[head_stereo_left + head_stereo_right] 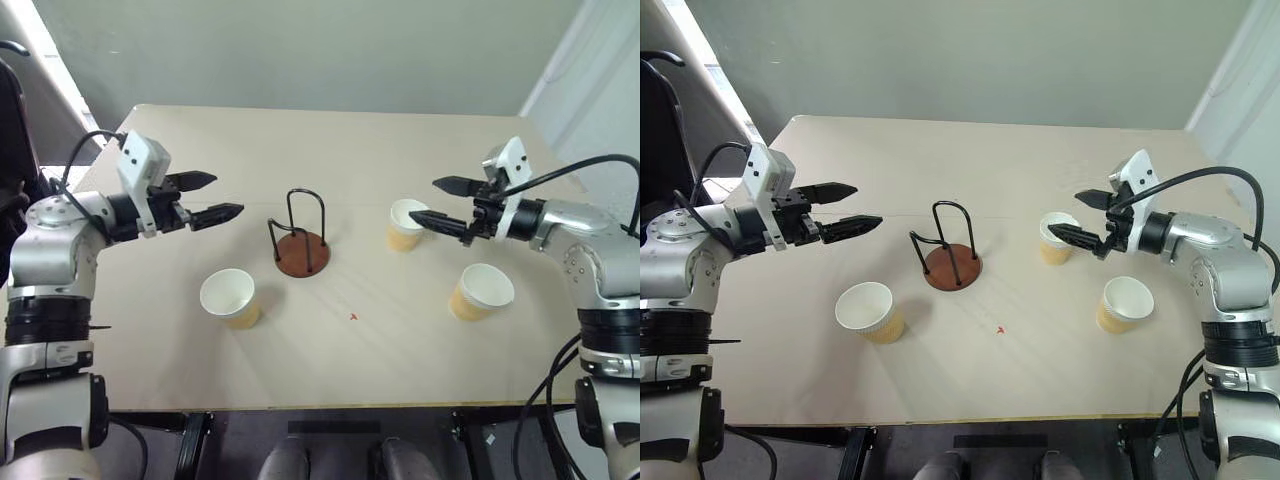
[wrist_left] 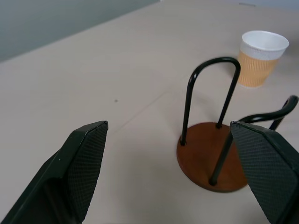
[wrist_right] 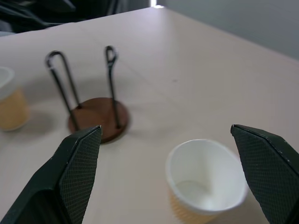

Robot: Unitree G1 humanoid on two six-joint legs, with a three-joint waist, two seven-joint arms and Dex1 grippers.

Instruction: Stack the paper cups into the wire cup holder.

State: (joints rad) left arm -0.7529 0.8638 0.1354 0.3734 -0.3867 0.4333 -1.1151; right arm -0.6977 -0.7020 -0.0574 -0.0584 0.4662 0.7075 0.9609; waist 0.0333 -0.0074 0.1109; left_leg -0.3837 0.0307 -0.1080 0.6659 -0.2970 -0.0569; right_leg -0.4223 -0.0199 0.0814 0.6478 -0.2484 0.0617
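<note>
Left eye view: wire cup holder [image 1: 300, 245] mid-table [image 1: 340, 150], reddish-brown disc base, thin black loops, empty. Three paper cups [image 1: 230, 298], [image 1: 406, 224], [image 1: 480, 291] upright around it, tan outside, white inside. Left gripper [image 1: 210, 197] and right gripper [image 1: 441, 201] raised above the tabletop, jaws spread wide, gripping nothing.

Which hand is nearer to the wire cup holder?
Left. The left hand hovers open just beside the wire cup holder; the right hand is farther off, over a paper cup.
</note>
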